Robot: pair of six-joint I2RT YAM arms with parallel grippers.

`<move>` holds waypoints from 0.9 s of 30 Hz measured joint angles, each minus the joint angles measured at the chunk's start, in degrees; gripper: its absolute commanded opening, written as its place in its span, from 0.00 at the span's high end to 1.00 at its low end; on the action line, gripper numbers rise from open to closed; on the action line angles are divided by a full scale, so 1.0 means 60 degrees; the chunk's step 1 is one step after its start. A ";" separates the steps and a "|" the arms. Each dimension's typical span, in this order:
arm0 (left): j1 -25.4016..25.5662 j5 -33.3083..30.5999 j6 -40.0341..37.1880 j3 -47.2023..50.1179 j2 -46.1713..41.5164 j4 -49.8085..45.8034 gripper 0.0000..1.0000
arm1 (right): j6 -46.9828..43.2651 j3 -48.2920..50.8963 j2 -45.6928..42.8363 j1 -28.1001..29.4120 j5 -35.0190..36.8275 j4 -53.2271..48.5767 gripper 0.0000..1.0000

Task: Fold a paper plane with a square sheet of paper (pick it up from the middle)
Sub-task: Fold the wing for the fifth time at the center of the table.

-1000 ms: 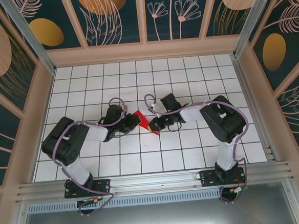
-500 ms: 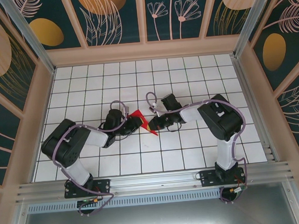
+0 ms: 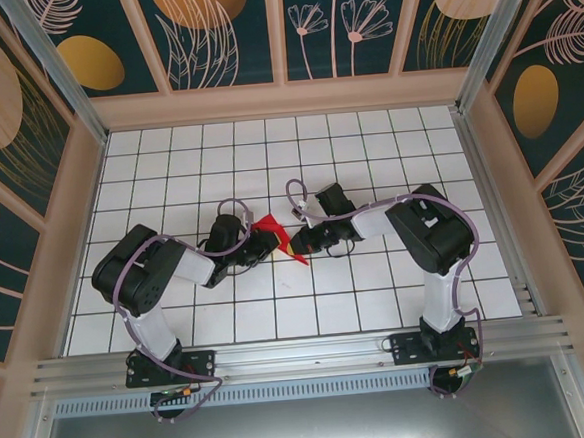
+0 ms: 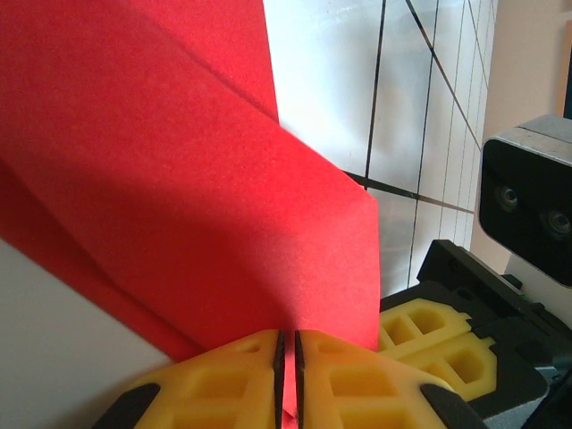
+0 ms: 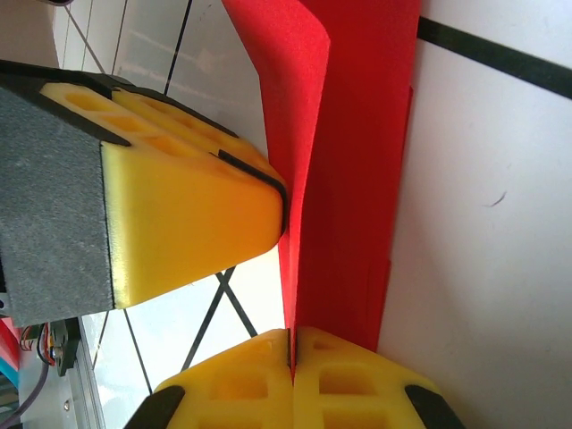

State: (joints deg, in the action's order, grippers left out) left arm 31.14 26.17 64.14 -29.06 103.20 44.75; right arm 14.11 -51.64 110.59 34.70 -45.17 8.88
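Note:
The red sheet of paper [image 3: 268, 226] is folded into a narrow pointed form with layered creases and is held just above the middle of the tiled table. My left gripper [image 3: 262, 240] comes from the left and is slightly open around one edge; in the left wrist view the paper [image 4: 179, 179] runs into the thin slit of that gripper [image 4: 287, 344]. My right gripper [image 3: 300, 244] comes from the right and is shut on the folded edge [image 5: 357, 179], its pads pressed together [image 5: 290, 344]. A left finger [image 5: 197, 206] touches the paper's other face.
The white grid-tiled table [image 3: 367, 144] stretches around both arms. Patterned walls with wooden frames [image 3: 284, 97] close off the back and sides. An aluminium rail [image 3: 301, 354] carries the arm bases at the near edge. The right gripper's fingers [image 4: 424, 331] sit close beside my left gripper.
My left arm's elbow has swung right and its jaws have narrowed a little but are still slightly open. The paper's left corner has risen slightly. The right gripper has stayed put.

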 measured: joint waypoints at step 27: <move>0.0109 -0.0262 -0.0226 -0.0754 0.0200 -0.1027 0.89 | 0.0525 -0.0044 -0.0069 -0.0025 -0.0131 -0.0055 0.81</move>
State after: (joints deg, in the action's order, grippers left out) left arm 31.79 24.60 62.78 -33.58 104.40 38.59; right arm 17.26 -51.90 110.17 34.54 -45.95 8.56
